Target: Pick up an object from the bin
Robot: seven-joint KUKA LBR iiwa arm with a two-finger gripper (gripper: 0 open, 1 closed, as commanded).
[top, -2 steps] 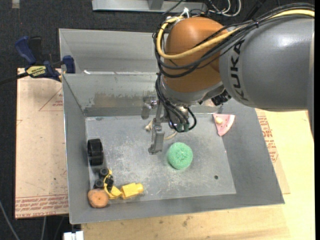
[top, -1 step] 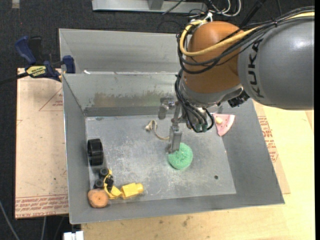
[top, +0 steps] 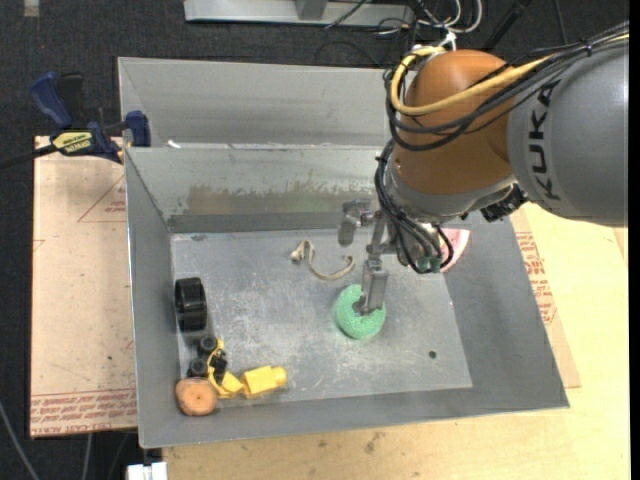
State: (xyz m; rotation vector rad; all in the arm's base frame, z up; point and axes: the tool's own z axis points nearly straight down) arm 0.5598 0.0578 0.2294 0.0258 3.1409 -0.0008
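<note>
Gripper (top: 372,300) down at green ring (top: 350,321), frame centre; can't tell if spread or pinching; ring not lifted yet.

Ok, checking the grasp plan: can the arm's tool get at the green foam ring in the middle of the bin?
Probably yes: the tool is right above the green foam ring, which lies alone on bare bin floor.

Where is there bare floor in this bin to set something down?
Free: the view's lower right, between the green ring and the bin wall; also between the ring and the black cylinder. Crowded: lower-left corner, yellow toy and orange lump.
</note>
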